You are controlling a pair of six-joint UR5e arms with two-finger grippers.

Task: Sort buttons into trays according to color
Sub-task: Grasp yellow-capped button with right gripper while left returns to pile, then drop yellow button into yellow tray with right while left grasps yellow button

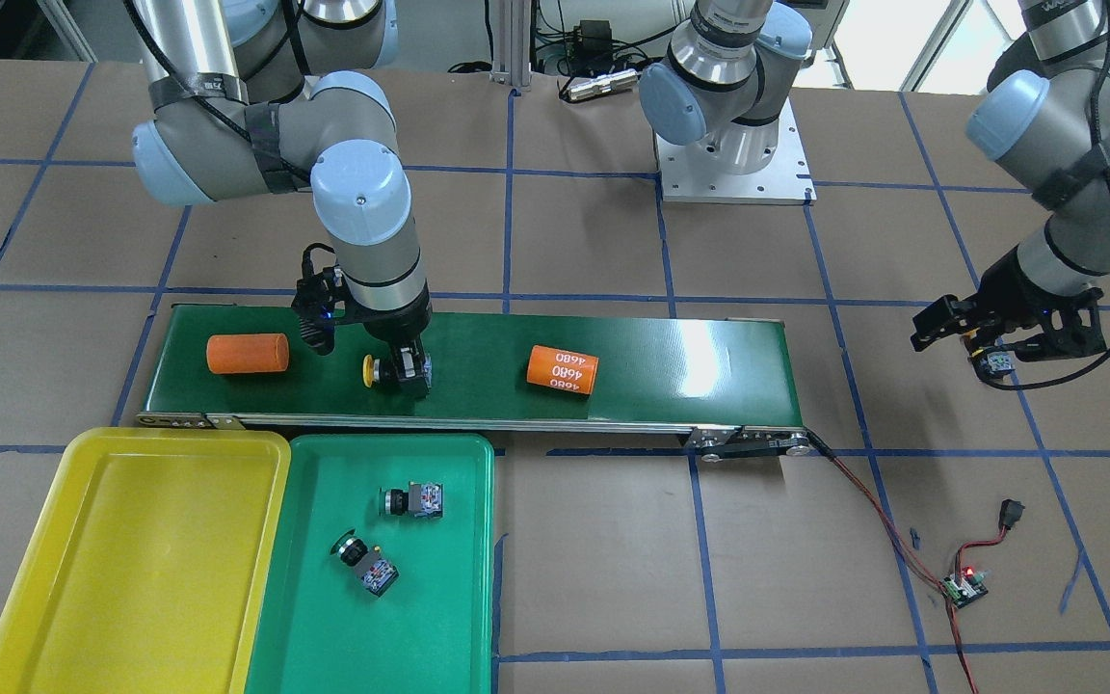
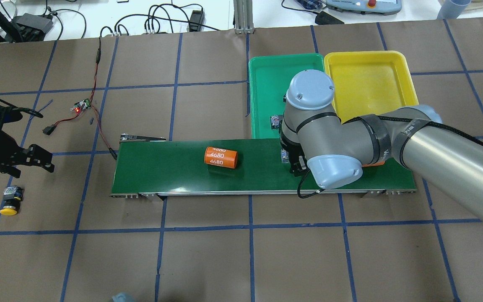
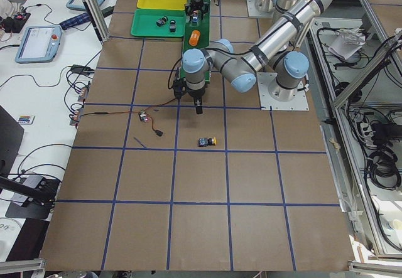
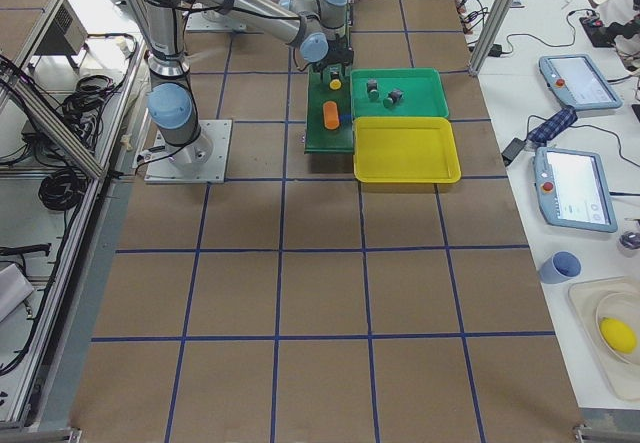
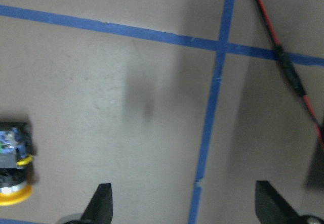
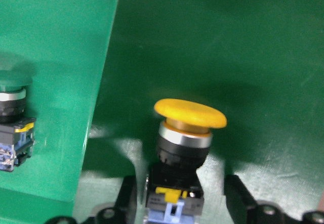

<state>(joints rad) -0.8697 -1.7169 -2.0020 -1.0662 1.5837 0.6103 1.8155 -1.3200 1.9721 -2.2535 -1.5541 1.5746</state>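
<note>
The right claw (image 6: 182, 186) straddles a yellow button (image 6: 190, 114) lying on the conveyor belt (image 1: 671, 366). Its fingers stand apart on either side of the button's black body, with a sliver of belt showing at each flank, so they are spread and not clamped.

The button lies on its side with its long axis along the belt's length. Its cap points toward the belt end that carries the plain orange cylinder (image 1: 247, 354), and its terminal block points toward the cylinder printed "4680" (image 1: 563, 369). The fingers would close across that axis.

The yellow tray (image 1: 179, 436) sits on the worktop (image 1: 594, 578) just off the belt's long edge farther from the robot, at the plain-cylinder end. The green tray (image 1: 439, 617) sits against its side, nearer mid-belt. Two green buttons (image 1: 410, 501) lie inside the green tray, and neither yellow one is in a tray yet.

Well beyond the belt's opposite end, the left claw (image 5: 185, 193) hangs over the worktop with its fingers wide apart. The second yellow button (image 5: 12, 168) lies on its side just beside it, not between the fingers.

By the look of it, the green half of the sort is done. The right arm is the one placed for the belt button, which calls for a squeeze, a lift and a short carry across the belt's edge to the yellow tray.
</note>
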